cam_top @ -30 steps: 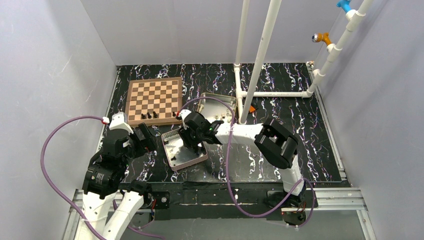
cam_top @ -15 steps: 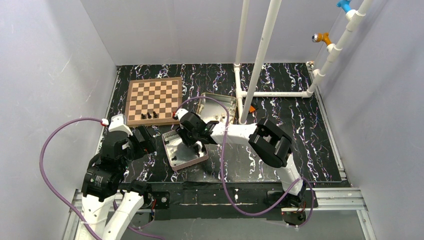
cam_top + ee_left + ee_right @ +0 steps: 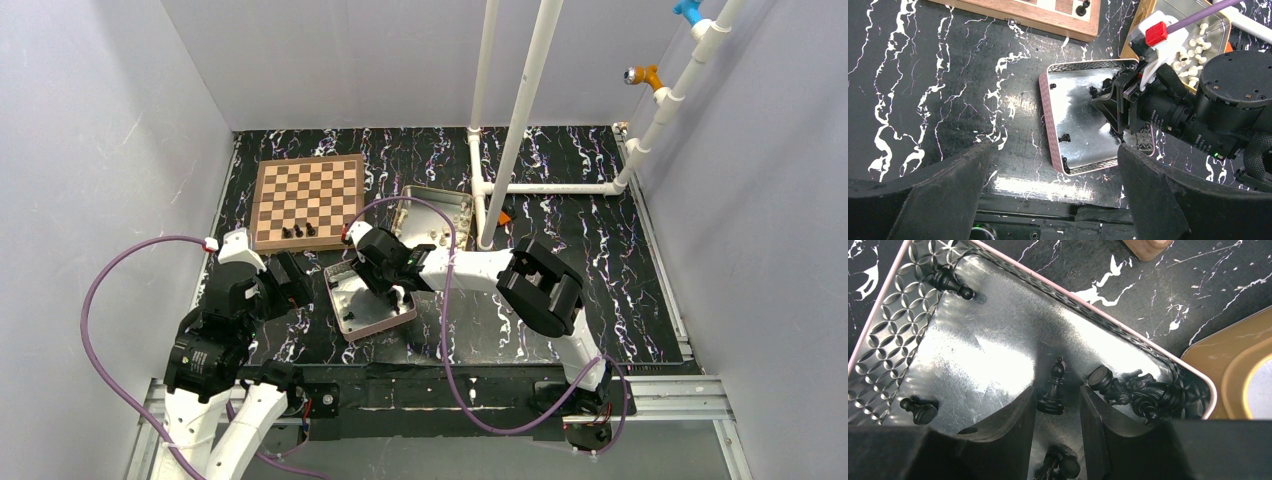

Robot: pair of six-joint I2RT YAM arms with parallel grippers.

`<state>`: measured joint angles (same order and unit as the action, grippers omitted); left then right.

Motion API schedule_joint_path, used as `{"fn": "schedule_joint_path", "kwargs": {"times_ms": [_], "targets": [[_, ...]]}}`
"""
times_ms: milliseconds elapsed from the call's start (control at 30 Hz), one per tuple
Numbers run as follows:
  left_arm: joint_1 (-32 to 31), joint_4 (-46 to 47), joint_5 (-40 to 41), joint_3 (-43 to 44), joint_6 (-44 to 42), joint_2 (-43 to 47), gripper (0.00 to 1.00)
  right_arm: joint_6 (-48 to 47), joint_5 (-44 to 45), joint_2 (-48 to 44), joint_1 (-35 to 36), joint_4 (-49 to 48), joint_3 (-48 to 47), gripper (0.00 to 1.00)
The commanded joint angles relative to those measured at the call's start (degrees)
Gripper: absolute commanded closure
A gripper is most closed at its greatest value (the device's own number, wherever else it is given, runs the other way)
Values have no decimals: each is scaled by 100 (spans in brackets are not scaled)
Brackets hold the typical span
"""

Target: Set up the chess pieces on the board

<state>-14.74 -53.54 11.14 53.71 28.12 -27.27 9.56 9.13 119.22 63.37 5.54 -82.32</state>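
While three of the slim black chess pieces (image 3: 298,231) stand in a row along the near edge of the board (image 3: 307,185), others sit loose in a shallow pink-rimmed tin (image 3: 1073,120) just off the board's near right corner. The board itself is a flat wooden square of tan and brown checks inside a darker rim, lying on the black marbled mat (image 3: 600,240).

Inside the tin, a pawn (image 3: 950,282) lies against the patterned wall. A second pawn (image 3: 918,410) rests near the opposite side, and a tangle of pieces (image 3: 1138,390) is heaped in one corner.

Down into this tin reaches the right gripper (image 3: 1058,400), its jaws about half closed around a tall knobbed piece (image 3: 1052,387). The piece's base sits against one finger, with a narrow gap showing on the other side, so no firm clamp is visible.

Off to the side, the left gripper (image 3: 1055,150) hovers above the mat near the tin with its jaws spread wide, holding nothing and touching nothing.

Next to the pink tin is a gold-rimmed tin (image 3: 1228,355).
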Motion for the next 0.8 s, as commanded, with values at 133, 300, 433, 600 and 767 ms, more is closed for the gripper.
{"fn": "schedule_joint_path", "kwargs": {"times_ms": [133,300,433,600,767], "targets": [[29,32,-46,-69,21,86,2,-302,151,-177,96,196,146,66],[26,78,-155,-117,177,97,2,-452,-79,-316,96,159,78,82],[24,388,-574,-257,473,121,2,-721,-492,-597,20,128,-30,90],[25,920,-954,-490,1188,241,2,-933,-1714,-1148,-306,-56,101,96],[25,1438,-1113,-605,1818,296,2,-939,-3021,-1815,-724,-828,768,99]]}}
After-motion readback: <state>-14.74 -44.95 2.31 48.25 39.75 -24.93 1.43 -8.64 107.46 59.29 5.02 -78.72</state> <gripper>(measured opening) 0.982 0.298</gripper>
